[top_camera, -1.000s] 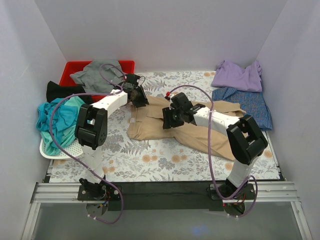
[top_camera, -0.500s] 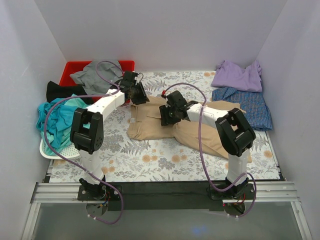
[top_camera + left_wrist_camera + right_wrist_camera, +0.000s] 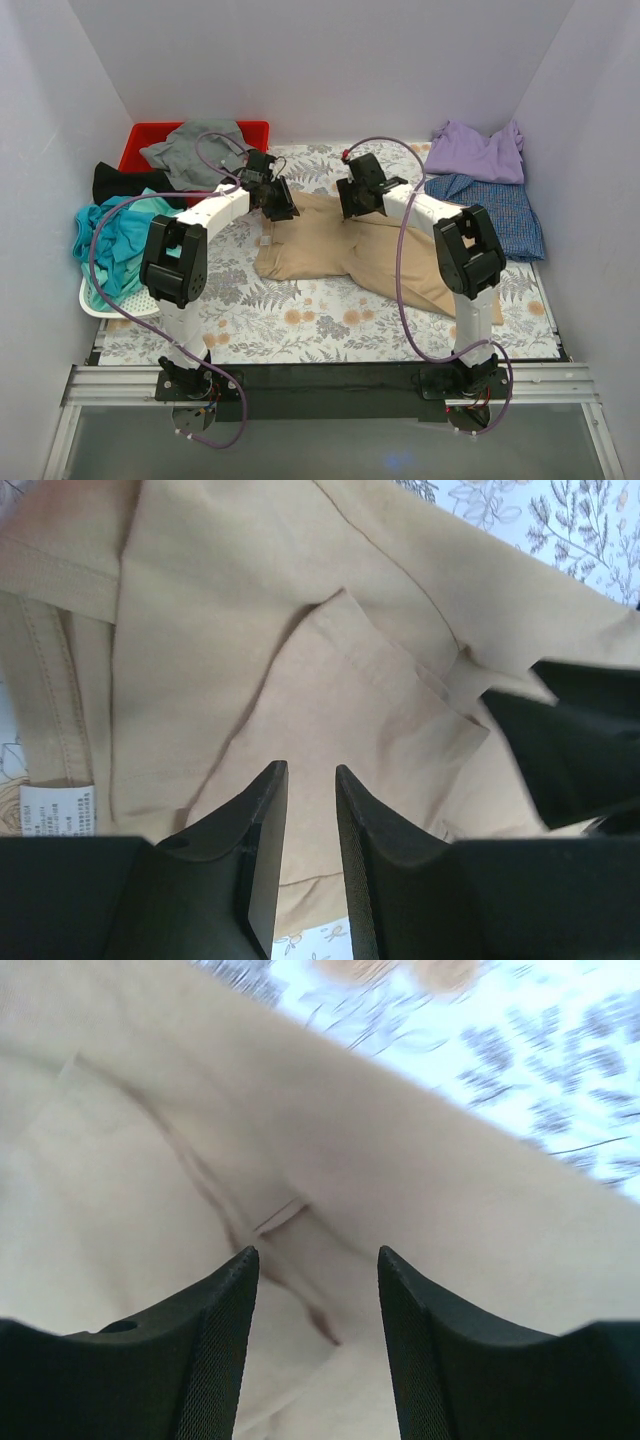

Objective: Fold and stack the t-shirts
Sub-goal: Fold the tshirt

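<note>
The tan-beige t-shirt (image 3: pixel 330 255) lies rumpled in the middle of the table and fills both wrist views (image 3: pixel 250 610) (image 3: pixel 140 1160). My left gripper (image 3: pixel 279 201) hovers over its far left edge near the collar label, jaws a narrow gap apart with nothing between them (image 3: pixel 306 775). My right gripper (image 3: pixel 358 196) is over the shirt's far edge, open and empty (image 3: pixel 315 1260). A lavender shirt (image 3: pixel 475 150) and a blue-checked shirt (image 3: pixel 500 210) lie at the far right. Teal (image 3: pixel 115 245), black (image 3: pixel 125 182) and grey (image 3: pixel 190 150) shirts are on the left.
The grey shirt drapes over a red bin (image 3: pixel 140 135) at the far left. The teal shirt sits in a white mesh basket (image 3: pixel 100 300) by the left wall. Walls close in the table on three sides. A black part (image 3: pixel 570 740) shows at the right of the left wrist view.
My right gripper has moved from the shirt's middle back toward its far edge. My left gripper has shifted slightly near the collar.
</note>
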